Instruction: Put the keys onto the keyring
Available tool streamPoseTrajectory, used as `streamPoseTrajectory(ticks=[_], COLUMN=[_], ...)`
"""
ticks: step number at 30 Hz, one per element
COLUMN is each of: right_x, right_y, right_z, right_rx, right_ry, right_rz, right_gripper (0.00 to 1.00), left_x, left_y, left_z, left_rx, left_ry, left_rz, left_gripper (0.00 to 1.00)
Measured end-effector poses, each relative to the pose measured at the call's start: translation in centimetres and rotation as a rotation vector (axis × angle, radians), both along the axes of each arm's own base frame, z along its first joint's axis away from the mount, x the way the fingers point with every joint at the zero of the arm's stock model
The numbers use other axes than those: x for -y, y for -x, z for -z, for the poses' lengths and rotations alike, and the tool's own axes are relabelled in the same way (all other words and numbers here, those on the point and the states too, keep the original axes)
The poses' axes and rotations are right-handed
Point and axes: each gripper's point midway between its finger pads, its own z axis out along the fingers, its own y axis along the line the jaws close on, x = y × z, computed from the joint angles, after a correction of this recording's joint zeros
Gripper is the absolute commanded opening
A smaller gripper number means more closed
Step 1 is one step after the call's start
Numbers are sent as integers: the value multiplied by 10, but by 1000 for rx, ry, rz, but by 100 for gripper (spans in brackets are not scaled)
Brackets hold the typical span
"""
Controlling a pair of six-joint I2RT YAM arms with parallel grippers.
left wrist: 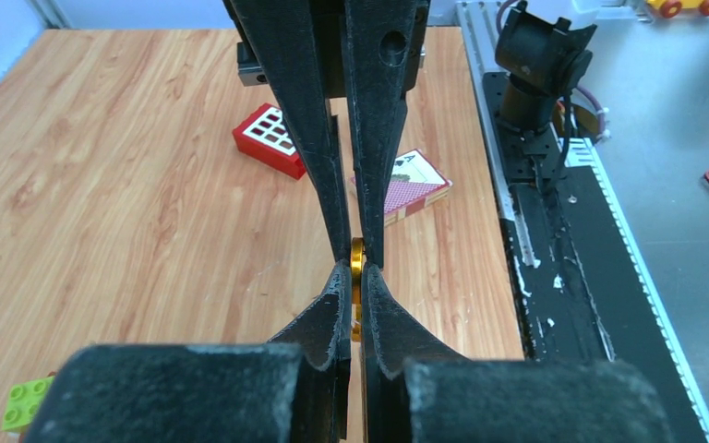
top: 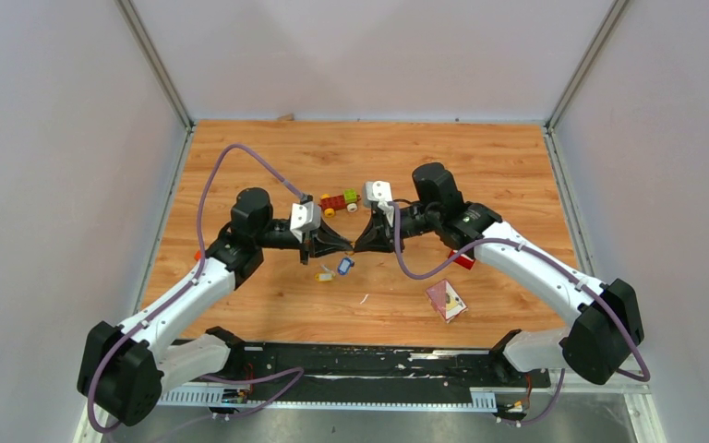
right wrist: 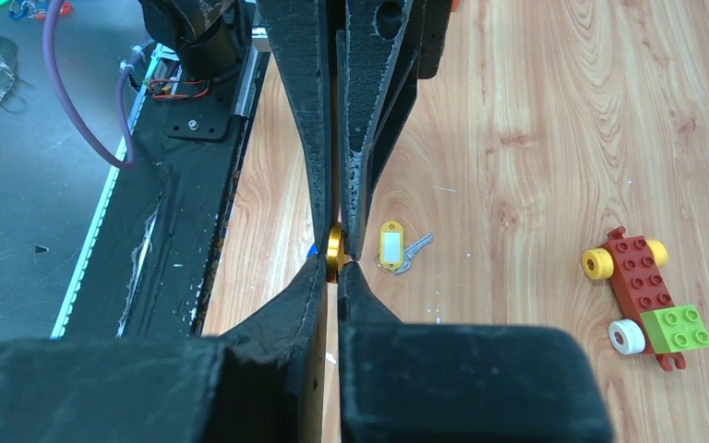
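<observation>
My left gripper [top: 345, 243] and right gripper [top: 360, 244] meet tip to tip above the middle of the table. Both are shut on the small gold keyring [left wrist: 357, 254], which stands edge-on between the two pairs of fingers; it also shows in the right wrist view [right wrist: 335, 242]. In the left wrist view my left gripper [left wrist: 356, 274] pinches its near side. In the right wrist view my right gripper [right wrist: 334, 265] pinches it too. The yellow-headed key [right wrist: 392, 245] lies on the table below, also seen from above [top: 325, 274]. The blue-headed key [top: 345, 265] hangs from the keyring.
A red-and-green toy car [top: 340, 200] sits just behind the grippers. A red block with white squares [left wrist: 270, 138] lies under the right arm. A card pack [top: 447, 300] lies near the front right. The black base rail [top: 360, 360] runs along the near edge.
</observation>
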Motion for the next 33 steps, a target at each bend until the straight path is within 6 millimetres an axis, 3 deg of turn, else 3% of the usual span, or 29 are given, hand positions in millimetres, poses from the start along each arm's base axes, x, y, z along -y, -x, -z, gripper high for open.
streamPoseTrajectory(ticks=[14, 19, 25, 33], right_x=[1, 0, 3, 17], right_y=[-6, -8, -8, -10], right_z=[3, 4, 3, -7], right_rx=[-2, 3, 15, 87], right_ry=[19, 27, 32, 26], right_rz=[45, 57, 72, 117], right_gripper=[0, 20, 51, 57], left_x=[0, 0, -6, -20], left_y=[-10, -10, -14, -26], left_z=[5, 6, 16, 14], left_rx=[16, 21, 1, -20], left_ry=[-21, -28, -66, -84], left_rz=[-60, -62, -93, -148], left_gripper=[0, 0, 0, 0])
